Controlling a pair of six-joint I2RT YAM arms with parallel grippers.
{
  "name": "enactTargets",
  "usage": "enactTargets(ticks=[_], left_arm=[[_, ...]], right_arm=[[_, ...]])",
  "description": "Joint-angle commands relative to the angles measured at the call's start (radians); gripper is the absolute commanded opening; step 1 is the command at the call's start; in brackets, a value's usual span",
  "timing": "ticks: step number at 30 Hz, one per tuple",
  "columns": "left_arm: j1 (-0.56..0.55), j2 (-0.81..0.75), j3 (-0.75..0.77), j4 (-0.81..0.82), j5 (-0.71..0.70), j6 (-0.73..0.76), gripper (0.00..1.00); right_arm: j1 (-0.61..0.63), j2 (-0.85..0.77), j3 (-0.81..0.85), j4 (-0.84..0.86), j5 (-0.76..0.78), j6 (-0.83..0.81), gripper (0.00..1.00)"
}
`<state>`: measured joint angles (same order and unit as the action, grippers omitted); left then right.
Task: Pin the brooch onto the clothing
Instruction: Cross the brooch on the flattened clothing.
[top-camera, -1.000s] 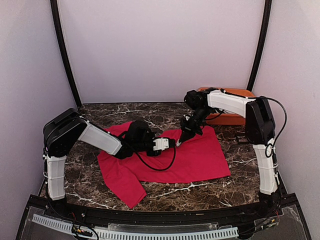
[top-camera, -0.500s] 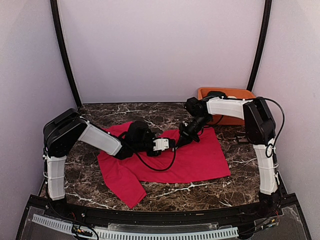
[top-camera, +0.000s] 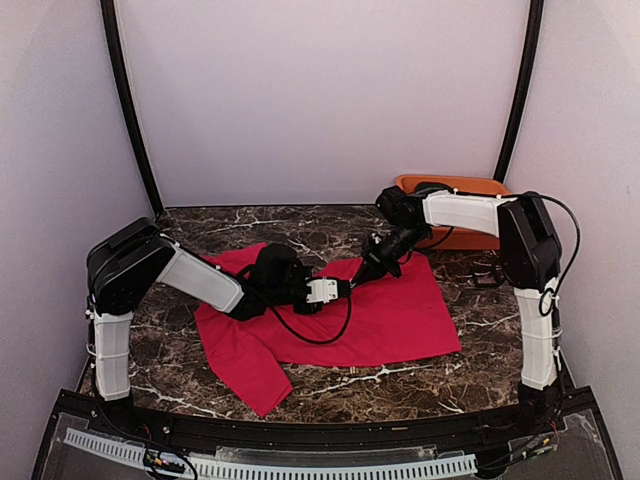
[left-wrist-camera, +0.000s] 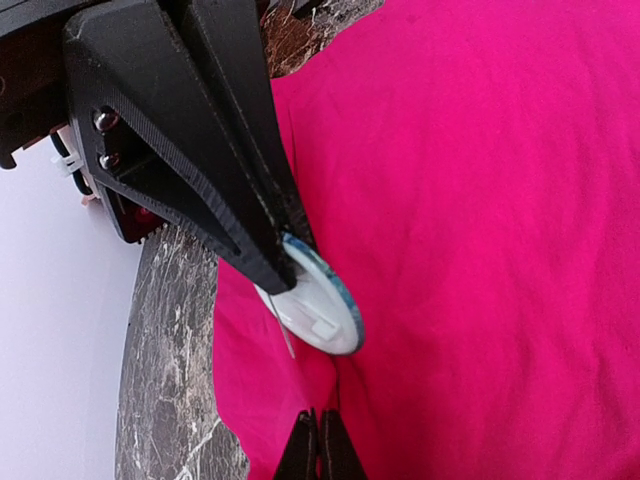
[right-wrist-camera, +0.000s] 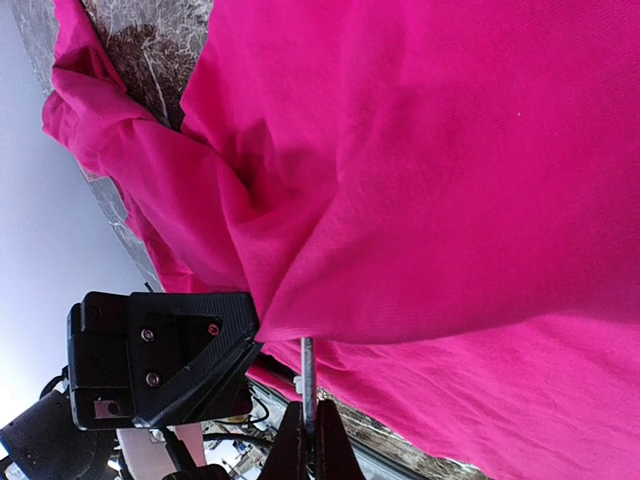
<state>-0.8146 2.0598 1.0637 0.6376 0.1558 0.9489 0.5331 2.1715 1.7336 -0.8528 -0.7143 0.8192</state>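
Note:
The clothing (top-camera: 400, 312), a bright red T-shirt, lies spread on the marble table. My left gripper (left-wrist-camera: 320, 450) is shut on a raised fold of the clothing (left-wrist-camera: 480, 250). My right gripper (right-wrist-camera: 310, 450) is shut on the brooch (left-wrist-camera: 318, 300), a round white disc with a blue rim. The disc rests against the cloth just beyond the pinched fold, and its thin pin hangs free on its near side. In the right wrist view the brooch (right-wrist-camera: 308, 380) is edge-on and meets the lifted fold of clothing (right-wrist-camera: 450, 150) beside the left gripper (right-wrist-camera: 165, 370). From above, both grippers (top-camera: 347, 287) (top-camera: 362, 273) meet over the body of the shirt.
An orange tray (top-camera: 470, 240) stands at the back right, behind the right arm. Bare marble table (top-camera: 400, 375) borders the shirt in front and on the left. A black cable (top-camera: 320, 335) loops over the shirt below the left wrist.
The right arm's forearm and wrist have swung a little back and to the right, while its fingertips stayed by the left gripper. The left arm has not moved.

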Motion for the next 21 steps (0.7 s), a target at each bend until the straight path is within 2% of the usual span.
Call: enactTargets(ticks=[1, 21], left_arm=[[-0.012, -0.053, -0.016, 0.016, 0.014, 0.01, 0.01], [-0.024, -0.06, -0.031, 0.021, 0.049, 0.028, 0.01]], right_arm=[[-0.012, -0.034, -0.024, 0.017, -0.002, 0.024, 0.0], [-0.01, 0.026, 0.061, -0.027, 0.044, 0.065, 0.0]])
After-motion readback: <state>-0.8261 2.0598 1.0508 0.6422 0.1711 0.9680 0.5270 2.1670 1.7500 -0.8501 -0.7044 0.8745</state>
